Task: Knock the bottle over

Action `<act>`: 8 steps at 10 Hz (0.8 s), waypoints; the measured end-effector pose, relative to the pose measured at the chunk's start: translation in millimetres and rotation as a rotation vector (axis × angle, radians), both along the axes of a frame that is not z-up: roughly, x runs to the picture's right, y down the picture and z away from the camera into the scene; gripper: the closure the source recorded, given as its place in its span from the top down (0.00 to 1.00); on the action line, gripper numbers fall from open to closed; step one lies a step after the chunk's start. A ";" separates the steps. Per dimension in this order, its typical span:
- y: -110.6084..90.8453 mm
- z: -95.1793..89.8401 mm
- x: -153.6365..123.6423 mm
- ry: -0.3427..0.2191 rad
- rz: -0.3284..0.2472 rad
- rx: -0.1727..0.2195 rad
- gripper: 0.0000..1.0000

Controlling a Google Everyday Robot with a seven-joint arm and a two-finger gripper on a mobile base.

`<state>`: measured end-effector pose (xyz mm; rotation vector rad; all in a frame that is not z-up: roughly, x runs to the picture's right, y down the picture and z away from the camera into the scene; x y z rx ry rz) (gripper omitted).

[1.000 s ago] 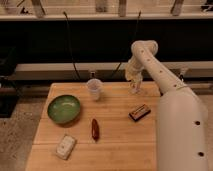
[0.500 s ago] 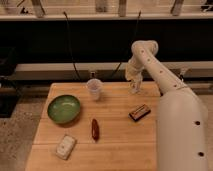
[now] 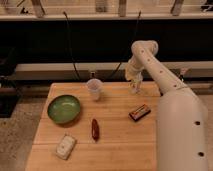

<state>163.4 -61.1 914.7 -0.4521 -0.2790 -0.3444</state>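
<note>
My gripper [image 3: 134, 86] points down over the back right part of the wooden table [image 3: 117, 145], at the end of the white arm [image 3: 150, 57]. A pale, see-through upright shape right under the gripper looks like the bottle [image 3: 134, 90]. It stands at the table's back edge and is mostly covered by the gripper. I cannot tell whether the gripper touches it.
A white cup [image 3: 94, 89] stands at the back middle, with a small dark-topped thing [image 3: 92, 74] behind it. A green bowl [image 3: 64, 108] is at the left. A red-brown oblong item [image 3: 94, 129], a white packet [image 3: 65, 146] and a dark snack bar [image 3: 140, 112] lie on the table.
</note>
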 end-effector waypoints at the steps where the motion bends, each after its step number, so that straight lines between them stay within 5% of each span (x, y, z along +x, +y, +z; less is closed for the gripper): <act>1: 0.0 0.0 0.0 0.000 0.001 0.000 0.00; 8: -2.0 -10.7 11.2 0.038 0.050 -0.028 0.00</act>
